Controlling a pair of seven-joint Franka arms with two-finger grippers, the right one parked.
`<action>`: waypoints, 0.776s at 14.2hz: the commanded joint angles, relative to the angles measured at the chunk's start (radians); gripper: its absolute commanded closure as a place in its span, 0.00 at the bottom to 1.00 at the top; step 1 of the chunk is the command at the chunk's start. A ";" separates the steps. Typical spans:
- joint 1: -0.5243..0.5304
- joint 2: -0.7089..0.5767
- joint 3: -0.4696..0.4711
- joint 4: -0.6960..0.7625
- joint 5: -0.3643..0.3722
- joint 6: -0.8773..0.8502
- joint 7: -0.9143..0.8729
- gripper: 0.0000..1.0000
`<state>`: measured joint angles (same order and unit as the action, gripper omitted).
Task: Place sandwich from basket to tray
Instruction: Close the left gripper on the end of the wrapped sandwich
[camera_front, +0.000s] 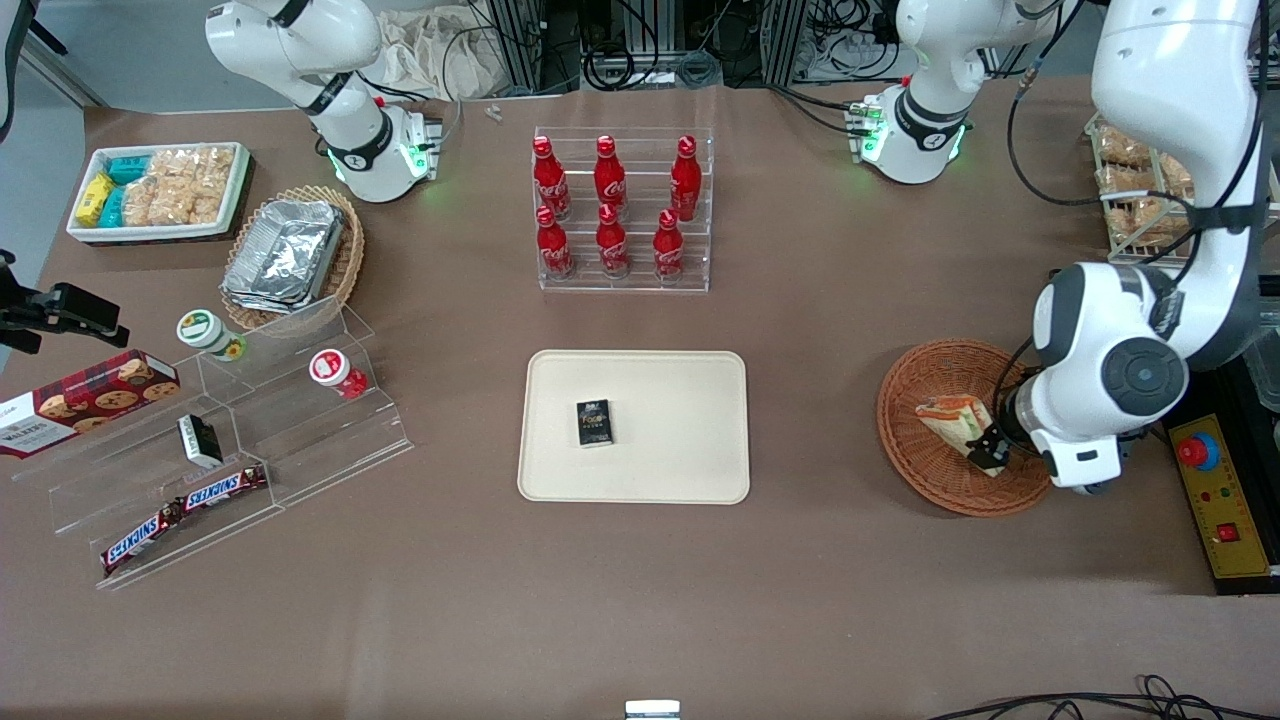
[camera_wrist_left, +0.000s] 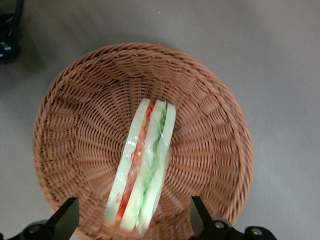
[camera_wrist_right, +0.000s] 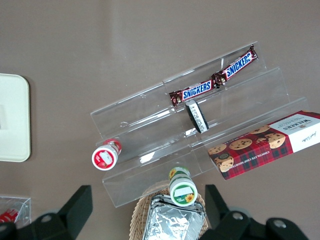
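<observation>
Gripper (camera_wrist_left: 131, 220) poised over the sandwich (camera_wrist_left: 142, 167), fingers (camera_wrist_left: 65, 217) spread either side, not touching.
Sandwich lies inside the basket (camera_front: 915, 385); the tray (camera_front: 690, 385) sits toward nine o'clock, holding a small dark box (camera_front: 594, 422).
</observation>
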<state>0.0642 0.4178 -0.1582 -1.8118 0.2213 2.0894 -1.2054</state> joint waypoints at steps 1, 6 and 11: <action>-0.011 0.018 -0.001 -0.001 0.044 0.020 -0.098 0.00; -0.006 0.015 -0.001 -0.049 0.044 0.018 -0.098 0.00; 0.002 0.013 0.000 -0.089 0.044 0.020 -0.098 0.00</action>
<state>0.0604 0.4447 -0.1556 -1.8752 0.2419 2.0968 -1.2751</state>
